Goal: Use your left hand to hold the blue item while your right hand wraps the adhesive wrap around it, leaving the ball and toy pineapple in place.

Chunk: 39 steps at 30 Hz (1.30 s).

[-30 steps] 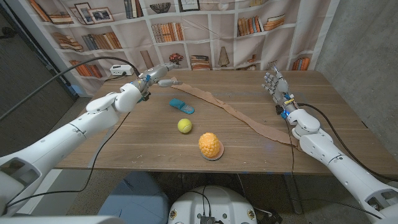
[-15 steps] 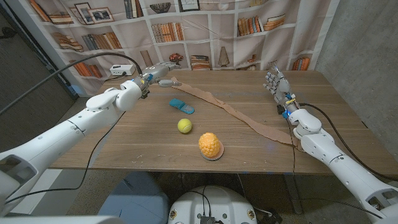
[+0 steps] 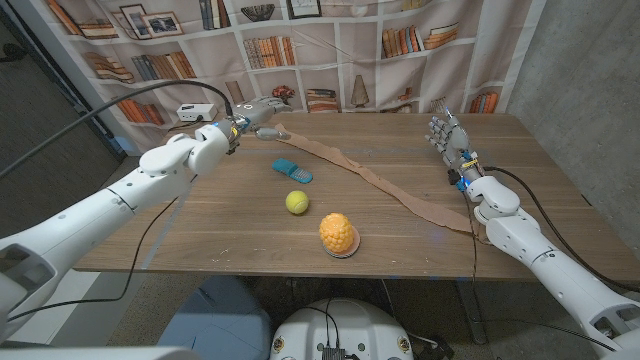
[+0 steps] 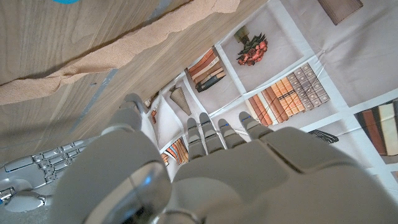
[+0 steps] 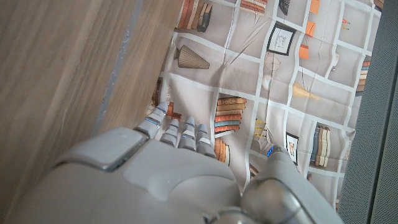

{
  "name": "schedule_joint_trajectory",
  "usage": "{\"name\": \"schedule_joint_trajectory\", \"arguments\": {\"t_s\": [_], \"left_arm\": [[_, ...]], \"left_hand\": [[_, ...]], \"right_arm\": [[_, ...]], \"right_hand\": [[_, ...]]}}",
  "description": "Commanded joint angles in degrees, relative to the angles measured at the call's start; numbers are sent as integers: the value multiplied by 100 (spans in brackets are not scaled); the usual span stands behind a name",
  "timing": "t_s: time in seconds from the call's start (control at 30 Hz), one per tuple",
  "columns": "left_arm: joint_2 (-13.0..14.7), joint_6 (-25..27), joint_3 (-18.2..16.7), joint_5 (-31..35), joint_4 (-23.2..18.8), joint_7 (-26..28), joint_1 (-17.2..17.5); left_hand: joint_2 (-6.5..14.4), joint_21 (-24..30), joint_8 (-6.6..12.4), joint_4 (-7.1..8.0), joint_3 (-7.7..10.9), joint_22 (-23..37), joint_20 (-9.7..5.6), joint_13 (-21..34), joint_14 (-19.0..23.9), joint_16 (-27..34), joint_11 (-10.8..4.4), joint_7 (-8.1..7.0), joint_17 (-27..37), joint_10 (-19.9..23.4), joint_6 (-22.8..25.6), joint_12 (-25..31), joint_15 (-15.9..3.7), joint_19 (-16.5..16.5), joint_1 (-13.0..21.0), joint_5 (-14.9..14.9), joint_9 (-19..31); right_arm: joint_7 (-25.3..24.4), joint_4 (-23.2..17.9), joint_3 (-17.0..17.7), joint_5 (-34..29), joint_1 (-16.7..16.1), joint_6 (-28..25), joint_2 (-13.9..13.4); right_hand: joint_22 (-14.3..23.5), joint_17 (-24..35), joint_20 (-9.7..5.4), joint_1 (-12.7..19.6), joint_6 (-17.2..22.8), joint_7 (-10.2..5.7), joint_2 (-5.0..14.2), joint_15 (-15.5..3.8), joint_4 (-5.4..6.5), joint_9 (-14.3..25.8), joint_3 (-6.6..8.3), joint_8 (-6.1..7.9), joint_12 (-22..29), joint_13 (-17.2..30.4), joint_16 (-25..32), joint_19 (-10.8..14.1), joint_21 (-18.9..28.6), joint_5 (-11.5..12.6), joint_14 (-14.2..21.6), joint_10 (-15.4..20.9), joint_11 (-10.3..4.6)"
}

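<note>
A bookshelf-print curtain backs the wooden counter [image 3: 400, 170]. The left robot hand [image 3: 257, 112], empty with fingers extended, hovers at eleven o'clock by the tan adhesive wrap's [image 3: 380, 180] far end; the right robot hand [image 3: 447, 138] stands open at two o'clock. The blue item [image 3: 292, 170] lies centrally, with the ball [image 3: 296, 202] and toy pineapple [image 3: 339, 234] toward six.

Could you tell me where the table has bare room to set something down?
Bare wood lies right of the adhesive wrap, up to the right hand, and along the near left edge below the left hand. It is crowded mid-table: blue item, ball and toy pineapple sit close beside the wrap.
</note>
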Motion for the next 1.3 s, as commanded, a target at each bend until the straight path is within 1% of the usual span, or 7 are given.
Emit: {"name": "schedule_joint_trajectory", "arguments": {"t_s": [0.03,0.33,0.63,0.8,0.93,1.1,1.3], "left_arm": [[48,77,22,368,-150,-251,-47],[81,72,89,613,-194,-566,-147],[75,-195,71,652,-41,-454,-221],[56,-206,77,642,10,-635,-299],[27,-150,103,642,34,-887,-385],[10,-172,137,633,85,-1062,-481],[5,-71,177,758,56,-1168,-508]], "left_hand": [[-31,-1,-25,28,4,10,-18,28,-27,2,-15,-27,18,37,82,19,-19,1,58,10,22],[-61,113,-92,24,-18,-1,183,61,181,65,-23,-28,13,244,19,79,-12,422,137,22,28],[-107,165,-42,25,-57,-11,121,101,652,151,-10,53,4,505,254,146,146,880,249,29,46],[-135,181,-19,16,-75,-9,11,107,961,186,-29,-49,-1,594,394,150,176,1132,343,30,52],[-153,157,-75,40,-103,-4,-4,112,1181,212,-7,24,9,510,302,99,-28,1195,356,25,59],[-181,165,-80,63,-137,2,-15,121,1369,250,-14,51,21,510,308,88,-99,1290,324,21,66],[-218,132,99,61,-182,22,-32,165,1582,240,-95,78,21,835,774,185,-200,1356,359,34,106]], "right_arm": [[65,41,29,52,-20,47,-7],[-16,-89,54,37,-107,-49,-98],[45,20,57,29,-90,99,-42],[11,35,57,26,-90,117,-11],[-7,61,51,7,-84,167,24],[-45,58,46,-19,-65,170,36],[-121,44,48,-92,-82,220,35]], "right_hand": [[23,-2,7,61,35,31,4,-8,-38,24,-4,20,-1,19,-1,-6,27,-17,-66,21,45],[23,-1,2,62,42,28,12,-16,-43,24,-3,18,-4,19,-4,-10,27,-19,-77,16,28],[23,-1,-1,70,45,23,24,-33,-53,24,1,16,-7,19,-14,-20,25,-21,-110,7,22],[23,-4,2,83,60,1,31,-47,-65,24,6,19,-4,19,-14,-26,25,-22,-112,17,20],[23,-5,3,89,72,-3,34,-59,-71,24,7,22,-4,19,-11,-26,25,-24,-105,17,5],[22,-6,2,97,76,-13,44,-65,-77,24,12,22,-2,19,-7,-25,27,-25,-97,22,1],[22,-6,4,102,100,-30,50,-74,-87,24,14,27,4,19,-1,-19,30,-28,-84,40,-8]]}}
